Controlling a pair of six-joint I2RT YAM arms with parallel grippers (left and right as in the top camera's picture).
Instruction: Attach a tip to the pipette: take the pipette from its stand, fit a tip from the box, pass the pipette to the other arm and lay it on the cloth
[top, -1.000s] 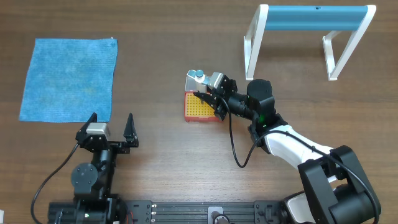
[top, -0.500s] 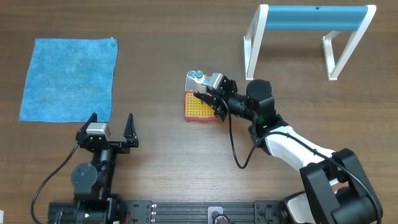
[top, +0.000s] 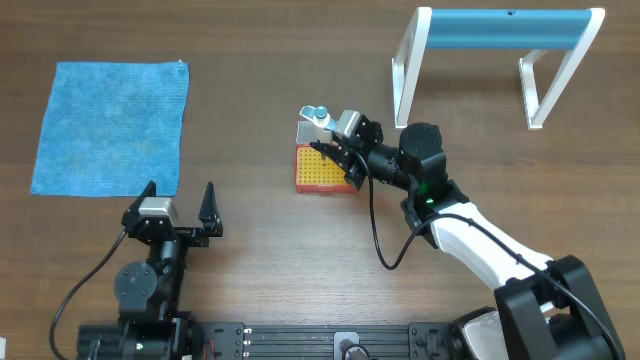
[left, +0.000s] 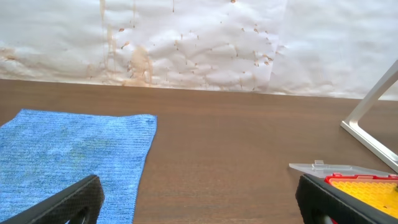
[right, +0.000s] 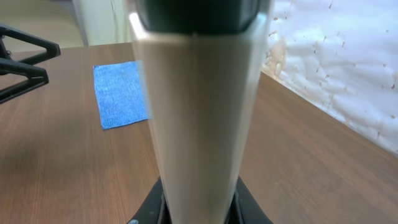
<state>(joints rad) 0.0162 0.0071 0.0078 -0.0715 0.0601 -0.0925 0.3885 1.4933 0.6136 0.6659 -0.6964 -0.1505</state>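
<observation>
My right gripper (top: 336, 152) is shut on the pipette (top: 319, 117), holding it upright over the far end of the red tip box (top: 320, 172) with its yellow tip rack. In the right wrist view the pipette's pale barrel (right: 199, 124) stands close up; its lower end is hidden, so I cannot tell whether it touches the rack. The blue cloth (top: 110, 128) lies flat at the far left. My left gripper (top: 180, 208) rests open and empty near its base, short of the cloth (left: 68, 155), with the tip box (left: 364, 186) off to its side.
The white pipette stand (top: 405, 70) with a blue top bar stands at the far right, one of its legs (left: 373, 115) reaching towards the tip box. Bare brown table lies between cloth and box. A pale wall (left: 199, 43) runs along the table's far edge.
The right gripper and pipette have shifted slightly up and to the right in the top view. The left arm has not moved.
</observation>
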